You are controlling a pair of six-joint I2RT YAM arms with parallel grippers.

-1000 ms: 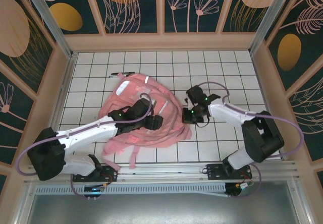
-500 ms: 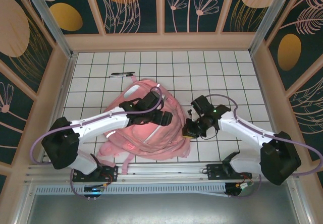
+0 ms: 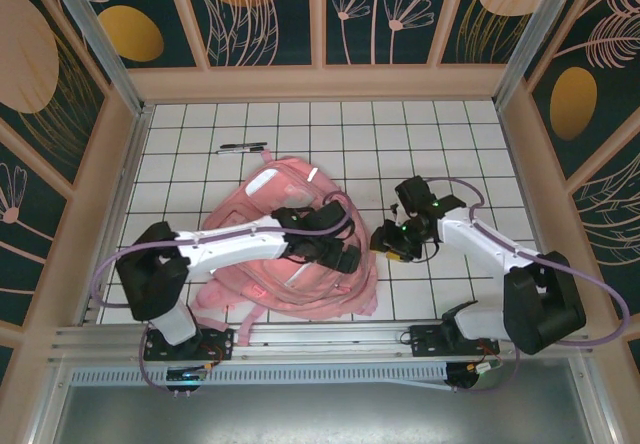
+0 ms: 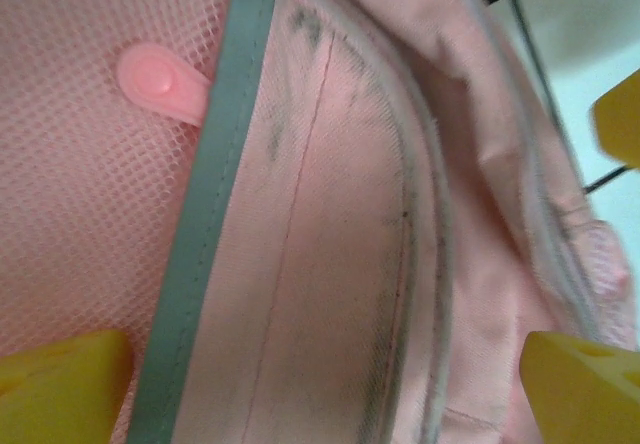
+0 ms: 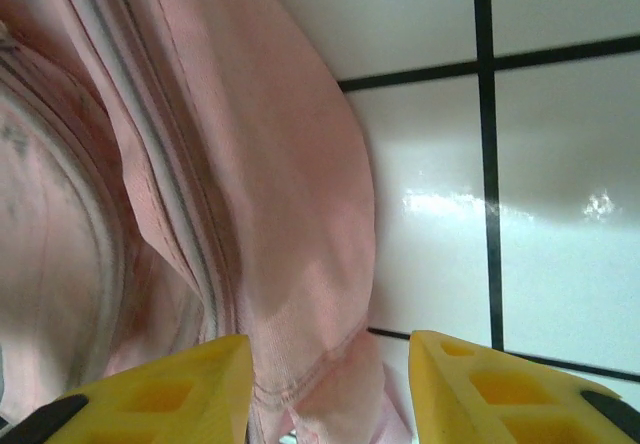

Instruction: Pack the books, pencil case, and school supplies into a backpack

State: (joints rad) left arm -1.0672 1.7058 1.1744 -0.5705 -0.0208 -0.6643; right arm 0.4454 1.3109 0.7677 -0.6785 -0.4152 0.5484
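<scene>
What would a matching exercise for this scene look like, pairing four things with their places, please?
Things:
1. backpack
2. pens
3. left gripper
4. right gripper

Places:
A. on the table, beyond the backpack
B. open, over pink fabric beside a grey strip
C. open, at the backpack's right edge, white tiles alongside
D. lying mid-table

Pairs: 1-D, 2-A, 3-B, 4-C
</scene>
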